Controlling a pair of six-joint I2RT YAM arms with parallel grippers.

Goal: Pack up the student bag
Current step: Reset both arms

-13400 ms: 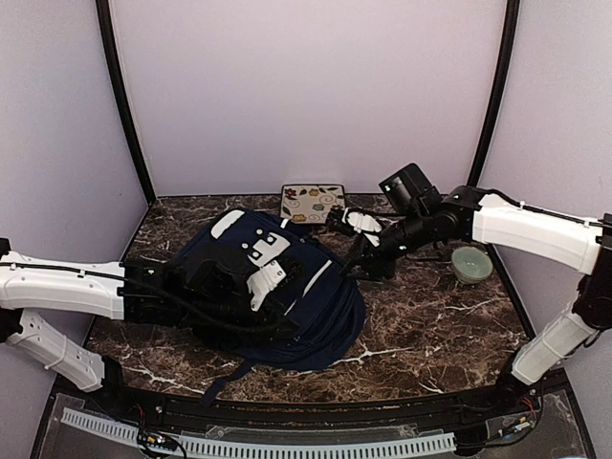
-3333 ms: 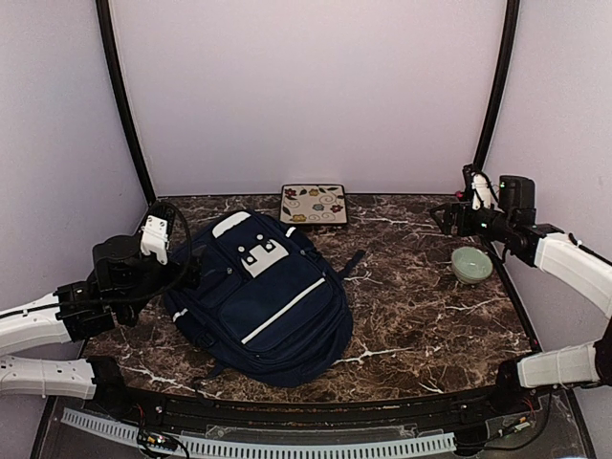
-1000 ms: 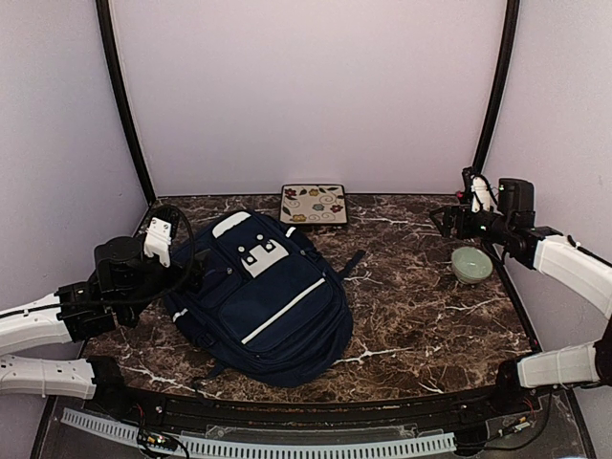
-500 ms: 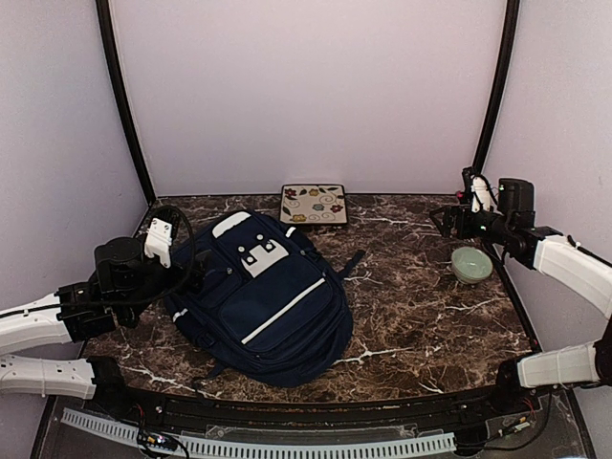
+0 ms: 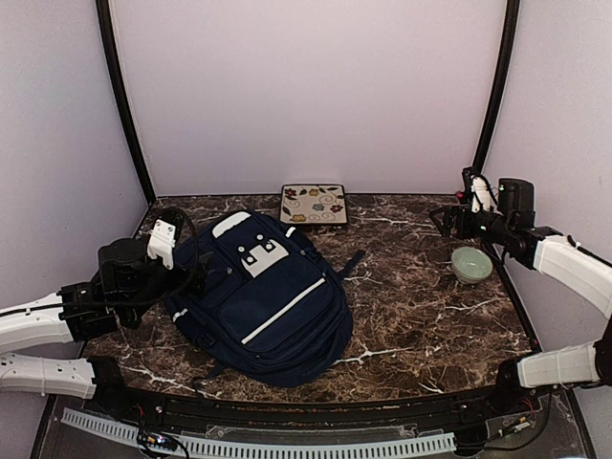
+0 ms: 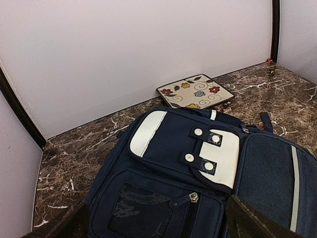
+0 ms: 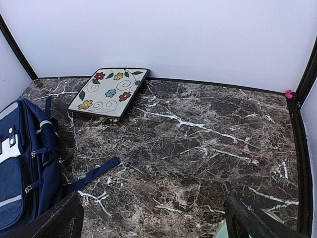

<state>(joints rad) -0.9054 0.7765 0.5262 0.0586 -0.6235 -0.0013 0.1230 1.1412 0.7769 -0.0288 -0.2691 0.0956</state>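
Both spread wide and empty: the student bag (image 5: pixel 263 296) lies just ahead of the left end effector (image 5: pixel 177 263), well apart from the right end effector (image 5: pixel 457 220), and pinching loose fabric could shove it into the plate (image 5: pixel 313 204) beyond.

The student bag (image 5: pixel 263 292) is matt navy woven cloth, with smoother white patches carrying small pale snaps and a metal zip pull that catches the light. The surface (image 5: pixel 421 316) looks like polished dark-brown marble with white veins, faintly glossy. At its 12 o'clock edge the flowered square plate (image 5: pixel 313 204) has a glazed, ceramic-like sheen. At 3 o'clock the pale green bowl (image 5: pixel 471 265) looks smooth. The back wall (image 5: pixel 306 96) is plain and matt.
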